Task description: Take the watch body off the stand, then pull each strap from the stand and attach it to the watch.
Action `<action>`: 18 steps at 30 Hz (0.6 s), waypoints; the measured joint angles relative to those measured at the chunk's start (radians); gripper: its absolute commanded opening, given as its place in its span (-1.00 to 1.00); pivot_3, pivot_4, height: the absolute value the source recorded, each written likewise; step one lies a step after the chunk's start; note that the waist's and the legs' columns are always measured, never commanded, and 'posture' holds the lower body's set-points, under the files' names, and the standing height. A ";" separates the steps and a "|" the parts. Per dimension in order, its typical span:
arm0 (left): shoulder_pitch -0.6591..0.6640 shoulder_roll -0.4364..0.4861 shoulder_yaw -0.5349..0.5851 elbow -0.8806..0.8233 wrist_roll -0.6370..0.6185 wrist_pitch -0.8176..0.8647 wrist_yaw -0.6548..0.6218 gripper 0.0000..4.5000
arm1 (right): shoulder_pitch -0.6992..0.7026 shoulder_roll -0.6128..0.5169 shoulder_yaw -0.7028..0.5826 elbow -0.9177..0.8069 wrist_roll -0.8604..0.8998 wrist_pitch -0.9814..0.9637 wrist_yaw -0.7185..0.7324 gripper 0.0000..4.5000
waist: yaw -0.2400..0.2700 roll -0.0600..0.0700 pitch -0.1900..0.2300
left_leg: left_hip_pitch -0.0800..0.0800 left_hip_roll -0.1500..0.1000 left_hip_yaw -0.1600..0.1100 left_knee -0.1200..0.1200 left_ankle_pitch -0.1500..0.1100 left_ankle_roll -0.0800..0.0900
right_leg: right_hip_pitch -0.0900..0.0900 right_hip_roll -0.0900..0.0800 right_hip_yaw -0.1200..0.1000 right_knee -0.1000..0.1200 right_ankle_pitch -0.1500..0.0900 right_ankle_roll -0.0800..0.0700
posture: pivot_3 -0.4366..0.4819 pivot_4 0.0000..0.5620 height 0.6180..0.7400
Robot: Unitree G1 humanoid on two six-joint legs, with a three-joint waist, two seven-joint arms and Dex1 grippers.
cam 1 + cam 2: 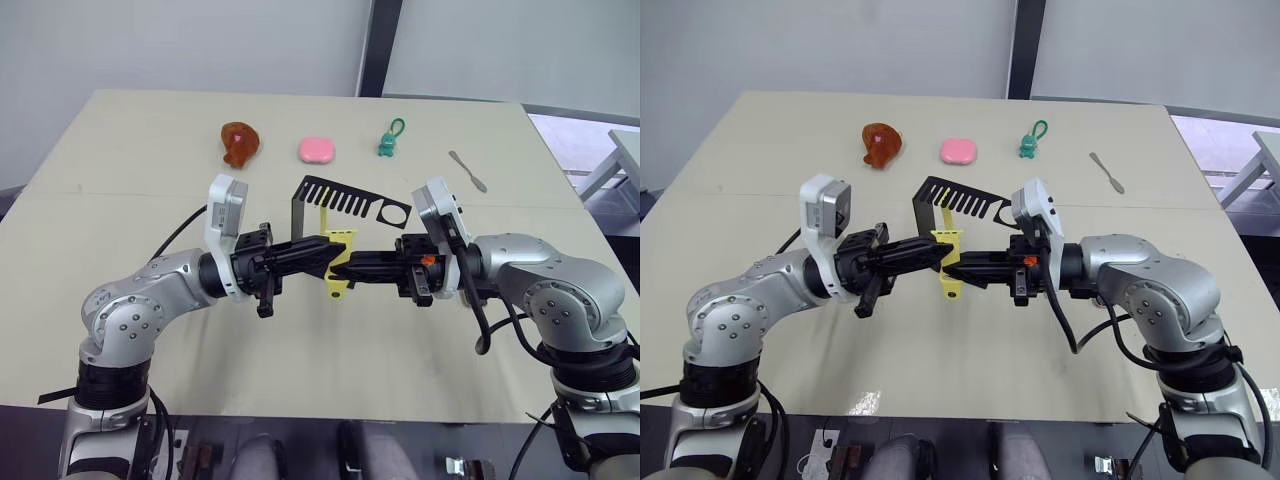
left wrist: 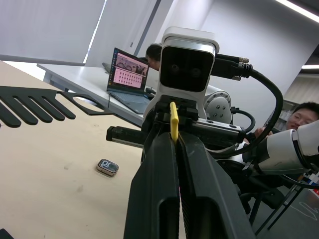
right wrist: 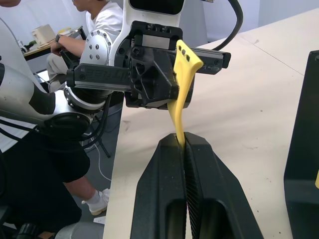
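Note:
A yellow strap (image 1: 337,282) hangs upright over the table between my two grippers. My left gripper (image 1: 326,256) is shut on it, and the strap's edge (image 2: 174,121) pokes up between its fingers. My right gripper (image 1: 353,268) pinches the same strap (image 3: 181,79) from the other side, so the fingertips meet. Just behind them the black stand (image 1: 345,197) sits on its foot, with a sliver of a second yellow strap (image 1: 324,214) at its comb arm. The watch body (image 2: 107,167) lies flat on the table, apart from both grippers.
At the back of the table sit a brown-red lump (image 1: 240,143), a pink block (image 1: 316,150), a green keychain figure (image 1: 389,141) and a small metal utensil (image 1: 467,171). People sit at desks beyond the table, near a laptop (image 2: 127,74).

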 measured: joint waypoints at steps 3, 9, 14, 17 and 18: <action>0.001 -0.001 0.000 0.004 0.004 -0.006 -0.008 -0.97 | 0.000 0.000 -0.001 -0.003 0.003 0.001 -0.008 -1.00 | 0.000 0.000 0.000 | 0.000 0.000 0.000 0.000 0.000 0.000 | 0.000 0.000 0.000 0.000 0.000 0.000 | -0.05 -0.47 1.00; 0.002 -0.012 -0.002 0.021 0.013 -0.022 -0.031 -0.97 | 0.004 -0.002 -0.006 -0.018 0.002 0.000 -0.015 -1.00 | 0.000 0.000 0.000 | 0.000 0.000 0.000 0.000 0.000 0.000 | 0.000 0.000 0.000 0.000 0.000 0.000 | -0.05 -0.47 1.00; 0.002 -0.020 -0.008 0.022 0.024 -0.038 -0.045 -0.97 | 0.020 -0.007 -0.022 -0.044 0.002 -0.001 -0.017 -1.00 | 0.000 0.000 0.000 | 0.000 0.000 0.000 0.000 0.000 0.000 | 0.000 0.000 0.000 -0.001 0.000 0.000 | -0.05 -0.47 1.00; 0.002 -0.024 -0.016 0.022 0.031 -0.041 -0.052 -0.97 | 0.034 -0.017 -0.030 -0.056 0.002 -0.004 -0.017 -1.00 | 0.000 0.000 0.000 | 0.000 0.000 0.000 0.000 0.000 0.000 | 0.000 0.000 0.000 -0.001 0.000 0.000 | -0.05 -0.47 1.00; 0.002 -0.024 -0.018 0.022 0.032 -0.042 -0.053 -0.97 | 0.037 -0.018 -0.032 -0.060 0.002 -0.004 -0.017 -1.00 | 0.000 0.000 0.000 | 0.000 0.000 0.000 0.000 0.000 0.000 | 0.000 0.000 0.000 -0.001 0.000 0.000 | -0.05 -0.47 1.00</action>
